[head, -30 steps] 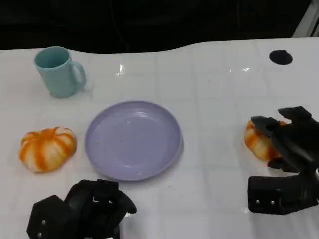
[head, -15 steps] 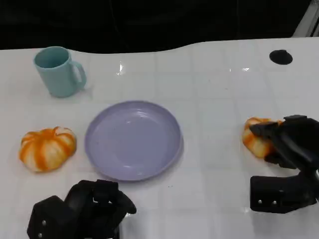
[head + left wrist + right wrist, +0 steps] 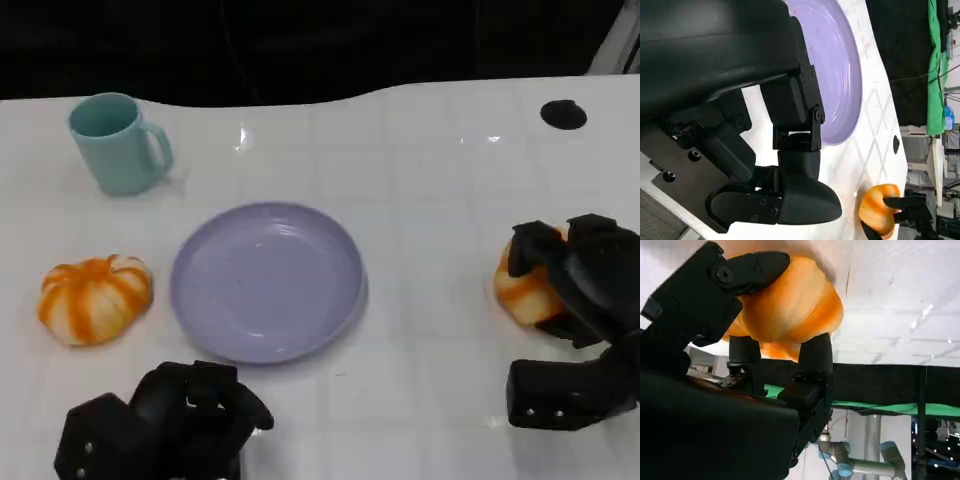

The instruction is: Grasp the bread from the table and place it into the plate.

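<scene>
Right of the purple plate (image 3: 267,281), well apart from it, the right hand (image 3: 578,285) has its fingers wrapped round an orange bread roll (image 3: 520,287) on the white table (image 3: 420,190). Left hand (image 3: 165,420) sits just below plate, fingers curled in, nothing in them. 2nd orange-striped roll (image 3: 95,298) lies left of plate; teal mug (image 3: 117,143) up-left of plate.

Left robot hand (image 3: 790,150) beside purple plate (image 3: 840,75), orange bread (image 3: 877,207) beyond.
</scene>
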